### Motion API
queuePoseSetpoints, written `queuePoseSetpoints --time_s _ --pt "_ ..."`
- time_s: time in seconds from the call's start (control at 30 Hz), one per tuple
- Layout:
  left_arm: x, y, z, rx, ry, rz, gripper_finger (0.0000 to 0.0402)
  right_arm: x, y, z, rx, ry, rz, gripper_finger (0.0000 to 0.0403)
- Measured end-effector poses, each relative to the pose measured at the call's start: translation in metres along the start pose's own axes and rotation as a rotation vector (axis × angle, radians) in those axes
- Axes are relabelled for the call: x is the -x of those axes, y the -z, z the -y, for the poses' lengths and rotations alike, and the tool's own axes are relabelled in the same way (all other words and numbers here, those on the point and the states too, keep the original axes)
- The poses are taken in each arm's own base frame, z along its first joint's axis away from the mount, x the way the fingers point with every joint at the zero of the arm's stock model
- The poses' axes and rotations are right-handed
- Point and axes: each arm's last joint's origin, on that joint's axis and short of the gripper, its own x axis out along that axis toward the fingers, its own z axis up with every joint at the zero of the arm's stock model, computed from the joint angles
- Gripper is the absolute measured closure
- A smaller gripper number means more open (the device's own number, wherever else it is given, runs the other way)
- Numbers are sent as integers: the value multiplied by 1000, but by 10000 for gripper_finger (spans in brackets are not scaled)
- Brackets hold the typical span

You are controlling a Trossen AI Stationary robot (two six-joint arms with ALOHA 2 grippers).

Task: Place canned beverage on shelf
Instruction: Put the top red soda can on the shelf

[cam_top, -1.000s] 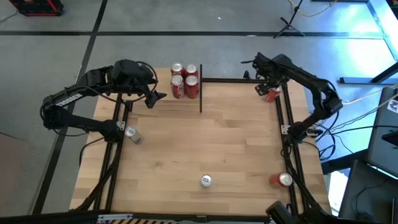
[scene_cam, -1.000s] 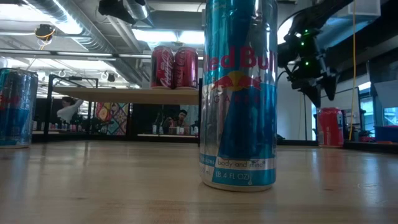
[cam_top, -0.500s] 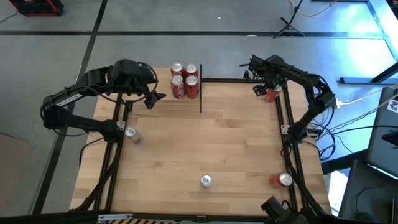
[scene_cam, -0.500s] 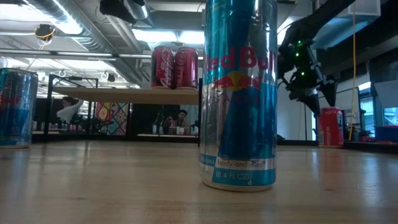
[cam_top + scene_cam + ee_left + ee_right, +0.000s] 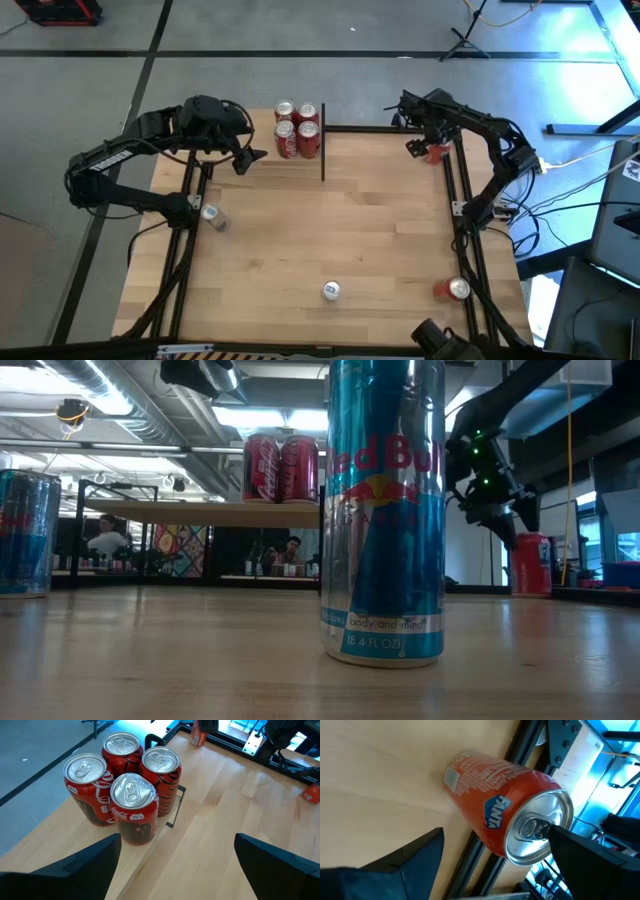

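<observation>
Nearby, four red cans (image 5: 296,131) crowd the shelf (image 5: 312,158).

The right gripper (image 5: 423,140) hangs over the table's (image 5: 330,230) far right corner, fingers apart, with the Fanta can (image 5: 505,817) standing directly under it, beside the table's edge rail (image 5: 492,837). Far across from it, at the far left, the left gripper (image 5: 248,157) hovers open just beside the shelf (image 5: 300,150). Four cola cans (image 5: 125,785) stand clustered on the shelf, directly ahead of that gripper. Toward the near edge, well away from both grippers, stand a tall can (image 5: 385,510) mid-table, another can (image 5: 458,289) to the right and another (image 5: 212,214) to the left.
</observation>
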Motion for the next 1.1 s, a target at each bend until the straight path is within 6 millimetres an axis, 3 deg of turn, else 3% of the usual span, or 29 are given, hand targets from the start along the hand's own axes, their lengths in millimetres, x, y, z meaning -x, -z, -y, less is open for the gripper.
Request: queuePoseSetpoints --time_s 0.27,0.57,0.87,1.1 --pt "0 0 0 0 -1 0 24 9 2 -9 45 -72 -9 56" --pt "0 0 0 6 -1 0 24 46 -10 -9 28 -362 64 56" --pt "0 0 0 11 -1 0 24 82 -13 4 40 -360 165 56" --pt "0 0 0 11 -1 1 24 70 -14 1 55 -288 178 56"
